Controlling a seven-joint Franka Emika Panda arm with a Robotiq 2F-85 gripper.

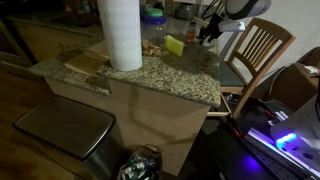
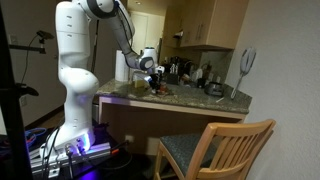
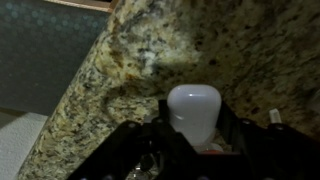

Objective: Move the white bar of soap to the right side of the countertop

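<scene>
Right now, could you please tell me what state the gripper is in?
Gripper: closed on the white bar of soap, as the wrist view shows.

We note roll (image 1: 122,35) standing on countertop (image 1: 160,78), board (image 1: 85,63) just beside it at corner. Sponge (image 1: 175,45) lies between roll and gripper (image 1: 208,35). In wrist view, soap (image 3: 193,108) sits clamped between gripper fingers, over countertop, near its edge. Chair (image 1: 262,50) stands past counter end.

No text, label, brand or number is showing legibly; containers (image 2: 185,70) standing on the countertop (image 1: 150,75) are appearing too blurred to read.
</scene>
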